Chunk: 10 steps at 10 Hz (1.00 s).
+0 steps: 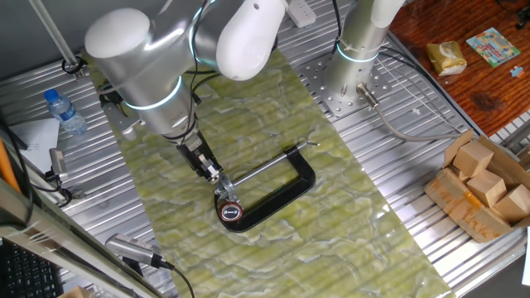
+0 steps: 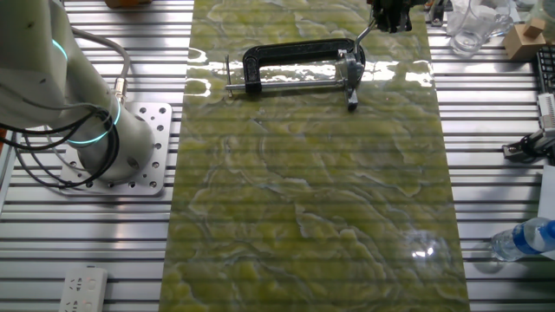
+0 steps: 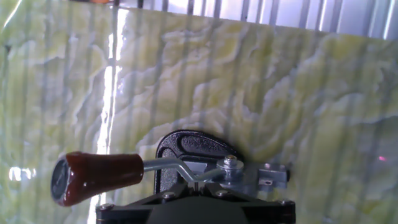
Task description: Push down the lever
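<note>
The lever is a short silvery arm that ends in a red rounded knob. It is joined to the black C-shaped clamp, which lies flat on the green mat. In the hand view my gripper is at the bottom edge, fingers together, their tips right at the bend of the lever arm. In one fixed view my gripper comes down from the upper left onto the lever, with the knob just below it. In the other fixed view the clamp is at the top and the gripper at its right end.
The clamp's long steel rod runs to the upper right. A green marbled mat covers the slatted metal table. There is a water bottle at the left, cardboard boxes at the right and the arm's base plate.
</note>
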Each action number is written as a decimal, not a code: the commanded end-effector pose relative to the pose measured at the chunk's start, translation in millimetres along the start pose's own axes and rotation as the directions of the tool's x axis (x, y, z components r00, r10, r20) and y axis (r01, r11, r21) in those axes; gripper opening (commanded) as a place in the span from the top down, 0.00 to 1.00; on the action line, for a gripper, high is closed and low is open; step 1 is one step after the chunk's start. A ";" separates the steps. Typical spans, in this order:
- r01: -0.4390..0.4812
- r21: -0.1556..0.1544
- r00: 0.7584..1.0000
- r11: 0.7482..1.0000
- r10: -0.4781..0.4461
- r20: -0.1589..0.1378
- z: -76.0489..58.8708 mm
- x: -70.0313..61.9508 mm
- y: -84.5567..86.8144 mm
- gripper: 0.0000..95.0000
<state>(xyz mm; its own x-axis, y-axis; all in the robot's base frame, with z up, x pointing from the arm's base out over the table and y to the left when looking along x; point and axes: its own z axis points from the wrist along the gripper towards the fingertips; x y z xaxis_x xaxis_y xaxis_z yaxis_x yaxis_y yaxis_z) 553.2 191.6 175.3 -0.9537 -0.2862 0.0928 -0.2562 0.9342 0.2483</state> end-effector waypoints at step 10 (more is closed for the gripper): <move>0.546 -0.015 0.838 0.838 -0.546 0.006 15.4 -5.0 9.8 0.80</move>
<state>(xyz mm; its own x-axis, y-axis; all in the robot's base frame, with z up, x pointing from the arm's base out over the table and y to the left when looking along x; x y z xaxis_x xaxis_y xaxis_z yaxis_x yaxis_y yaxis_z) 552.4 201.6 165.2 -0.6809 -0.7306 -0.0508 -0.7130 0.6454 0.2742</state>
